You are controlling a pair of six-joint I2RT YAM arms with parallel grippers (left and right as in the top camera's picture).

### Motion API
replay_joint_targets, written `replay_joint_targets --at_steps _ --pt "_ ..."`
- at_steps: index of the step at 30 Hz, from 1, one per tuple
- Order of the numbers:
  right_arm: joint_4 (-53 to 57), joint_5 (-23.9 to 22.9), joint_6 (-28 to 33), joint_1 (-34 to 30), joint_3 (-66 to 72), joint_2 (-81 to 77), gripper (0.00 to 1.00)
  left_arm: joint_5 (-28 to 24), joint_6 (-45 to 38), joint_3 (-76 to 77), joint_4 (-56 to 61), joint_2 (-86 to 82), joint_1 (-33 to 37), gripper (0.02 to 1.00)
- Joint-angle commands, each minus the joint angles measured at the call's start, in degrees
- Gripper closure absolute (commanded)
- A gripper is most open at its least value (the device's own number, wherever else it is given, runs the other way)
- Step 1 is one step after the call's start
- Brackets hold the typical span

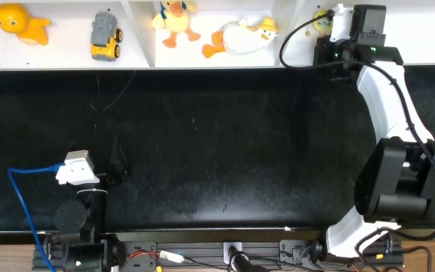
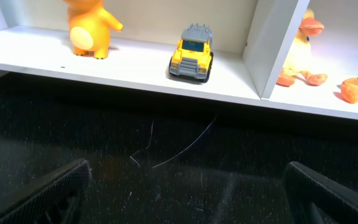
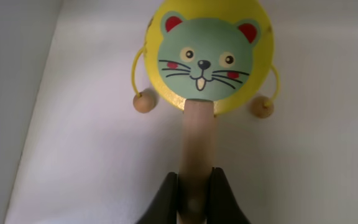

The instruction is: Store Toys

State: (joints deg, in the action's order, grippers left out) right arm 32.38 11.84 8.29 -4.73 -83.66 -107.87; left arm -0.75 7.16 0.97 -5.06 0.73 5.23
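The right gripper [image 3: 194, 188] has its two dark fingers [image 3: 168, 194] pinched narrow on the lower end of a wooden handle [image 3: 197, 134]. The handle belongs to a rattle drum [image 3: 205, 57] with a yellow rim and a green cat face. The drum lies flat, face up, on the white floor of the shelf [image 3: 86, 162], with its two string beads [image 3: 143, 102] resting on either side of the head. In the top view this is the rightmost compartment, where the right arm reaches up to the back of the table. The toy looks placed but not yet let go, so opening the fingers and drawing back out of the compartment appears to be what is left for this piece. The left gripper [image 2: 188, 186] is held well above the black table [image 1: 217, 151] near its own base, fingers spread wide and holding nothing. Farther out, the other compartments already hold toys. An orange duck [image 1: 23, 23] and a yellow truck [image 1: 106, 36] share the left one. A plush duck [image 1: 176, 21] and a second plush bird [image 1: 244, 36], lying on its side, share the middle one. No loose toy shows on the table, so the job seems all but finished.
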Motion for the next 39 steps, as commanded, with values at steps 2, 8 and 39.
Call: replay_joint_targets --at_steps 2,8,39 --pt "0.4 0.8 -1.2 0.3 0.3 -0.8 0.316 0.5 0.4 -0.5 0.3 -0.6 -0.4 0.020" --pt "3.3 0.8 -6.4 0.3 0.2 -0.4 0.005 0.5 0.4 -0.5 0.3 -0.6 -0.4 0.020" --pt "54.1 -12.8 -46.9 -4.3 0.2 46.2 0.005 0.5 0.4 -0.5 0.3 -0.6 -0.4 0.023"
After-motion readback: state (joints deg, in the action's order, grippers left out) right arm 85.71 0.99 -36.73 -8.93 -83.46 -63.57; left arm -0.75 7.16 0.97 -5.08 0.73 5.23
